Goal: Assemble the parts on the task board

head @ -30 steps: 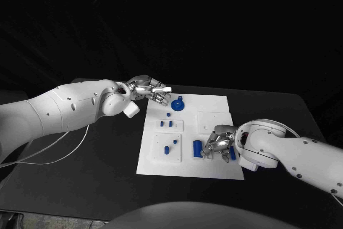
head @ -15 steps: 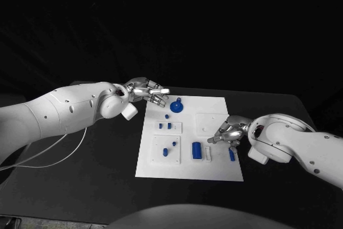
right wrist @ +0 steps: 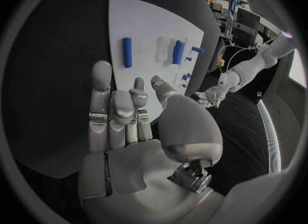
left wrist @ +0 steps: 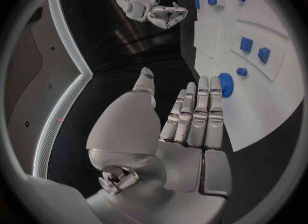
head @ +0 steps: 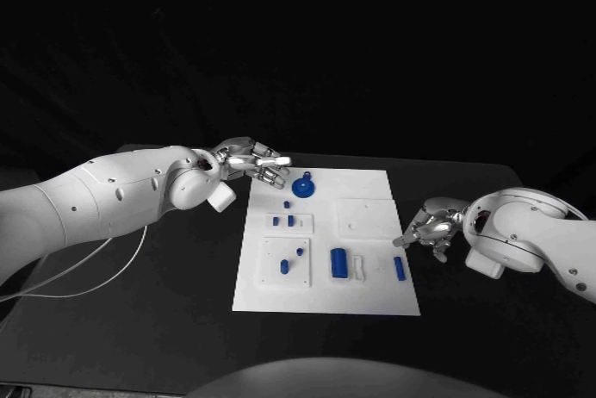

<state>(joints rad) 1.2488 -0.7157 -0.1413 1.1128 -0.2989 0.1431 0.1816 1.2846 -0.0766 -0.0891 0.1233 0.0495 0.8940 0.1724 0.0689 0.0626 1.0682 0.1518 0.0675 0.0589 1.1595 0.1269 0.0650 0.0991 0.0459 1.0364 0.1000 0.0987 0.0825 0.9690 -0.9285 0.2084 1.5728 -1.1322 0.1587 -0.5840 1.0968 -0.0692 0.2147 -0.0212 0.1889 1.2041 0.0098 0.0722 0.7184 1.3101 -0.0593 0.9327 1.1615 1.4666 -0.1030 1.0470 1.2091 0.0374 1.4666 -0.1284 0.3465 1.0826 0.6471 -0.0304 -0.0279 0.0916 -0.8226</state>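
While both hands are empty, the risk lies in the next reach. The right hand (head: 431, 230) hangs off the right edge of the task board (head: 373, 187), over the black desk (head: 149, 329), fingers (right wrist: 102, 88) loosely apart and gripping nothing. Nearest it lies a slim blue bar (head: 399, 268), loose on the board; a careless sweep back in could nudge it out of line or off the edge. Just left of that bar, the larger blue cylinder (head: 339, 261) sits beside a white holder and could roll if brushed. The left hand (head: 255, 164) hovers at the board's far left corner, fingers (left wrist: 199, 111) straight and apart, close to the round blue knob (head: 303, 188); a downward drift there might knock it. Small blue pegs (head: 288, 218) in the left insets look easy to fumble
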